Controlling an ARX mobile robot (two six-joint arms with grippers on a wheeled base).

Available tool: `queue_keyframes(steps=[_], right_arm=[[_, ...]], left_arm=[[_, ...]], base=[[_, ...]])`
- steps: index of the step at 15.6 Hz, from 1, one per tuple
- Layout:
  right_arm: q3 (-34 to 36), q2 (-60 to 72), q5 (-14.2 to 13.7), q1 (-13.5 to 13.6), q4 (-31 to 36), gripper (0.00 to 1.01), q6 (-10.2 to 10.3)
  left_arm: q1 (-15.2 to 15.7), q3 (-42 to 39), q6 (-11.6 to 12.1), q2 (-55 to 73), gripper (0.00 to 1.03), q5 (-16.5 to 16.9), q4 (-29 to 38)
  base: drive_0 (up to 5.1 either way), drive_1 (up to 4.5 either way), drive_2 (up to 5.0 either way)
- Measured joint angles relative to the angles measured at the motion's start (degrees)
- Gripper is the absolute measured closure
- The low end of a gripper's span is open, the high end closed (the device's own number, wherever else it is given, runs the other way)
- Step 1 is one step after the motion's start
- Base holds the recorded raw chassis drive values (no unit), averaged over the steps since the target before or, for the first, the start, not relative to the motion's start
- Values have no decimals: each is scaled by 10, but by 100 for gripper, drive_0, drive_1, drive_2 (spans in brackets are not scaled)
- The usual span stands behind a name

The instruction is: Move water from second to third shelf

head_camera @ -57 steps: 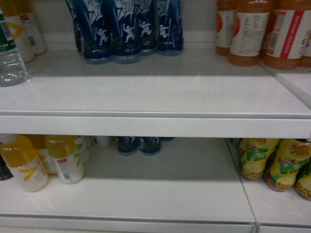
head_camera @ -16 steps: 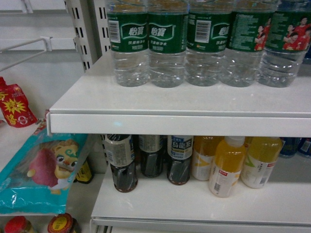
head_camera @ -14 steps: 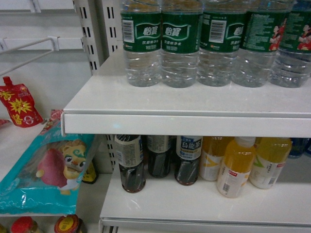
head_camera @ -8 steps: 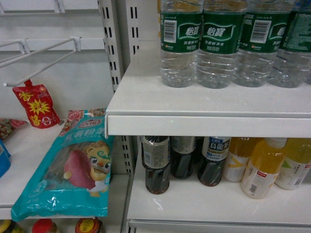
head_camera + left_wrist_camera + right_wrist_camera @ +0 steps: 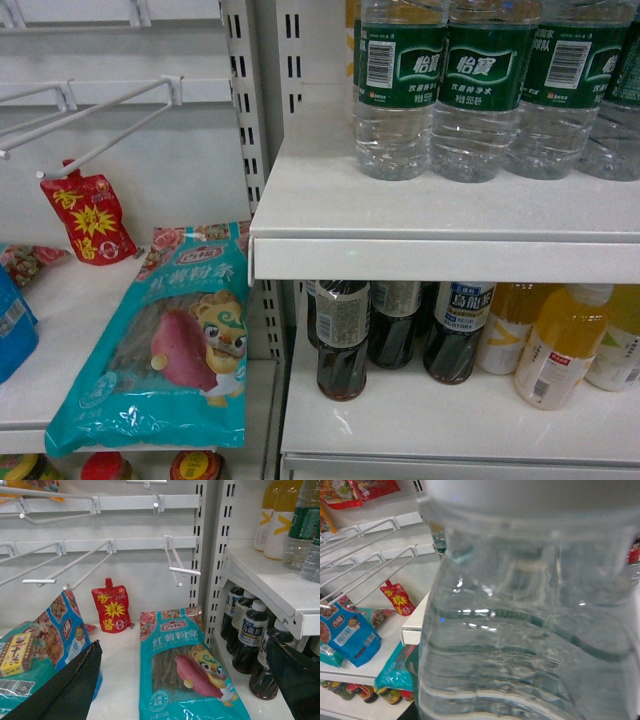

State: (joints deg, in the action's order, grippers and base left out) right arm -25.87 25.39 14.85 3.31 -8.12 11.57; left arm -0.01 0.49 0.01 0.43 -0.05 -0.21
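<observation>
Nearest of all, in the right wrist view, a clear ribbed plastic bottle of water (image 5: 530, 625) fills almost the whole picture, very close to the lens. I judge that the right gripper holds it, but its fingers are not visible in any view, so how far they are closed I cannot tell. The left gripper (image 5: 185, 680) shows two black fingers (image 5: 60, 690) at the lower corners of its own view, set wide apart with nothing between them.

A little farther, in the head view, the white metal shelf (image 5: 450, 225) carries a row of clear water bottles with dark green labels (image 5: 470, 90), standing upright and touching each other, set back from the front edge. Below it stand dark tea bottles with grey labels (image 5: 342, 340) and, beside them, yellow juice bottles (image 5: 560, 345). To the left, on another white board, a teal plastic snack bag with a sweet potato picture (image 5: 170, 350) lies, and behind it a small red pouch (image 5: 88, 218) leans under the white wire hooks (image 5: 100, 130).

The step seems to be the carrying: one bottle is probably already taken and must go to the third shelf. Which board is the third I cannot say from here. The next move needs a free place, an upright approach and a gentle release.
</observation>
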Motion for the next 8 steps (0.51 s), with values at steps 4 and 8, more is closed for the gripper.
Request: queue_keyframes(steps=[4, 8], right_arm=[[-38, 24, 50, -20, -99, 59, -14], [-47, 38, 80, -25, -136, 59, -23]], left_arm=[[0, 0, 0, 0, 5, 0, 0], [0, 0, 0, 0, 5, 0, 0]], base=[[-330, 174, 174], [-330, 174, 174]])
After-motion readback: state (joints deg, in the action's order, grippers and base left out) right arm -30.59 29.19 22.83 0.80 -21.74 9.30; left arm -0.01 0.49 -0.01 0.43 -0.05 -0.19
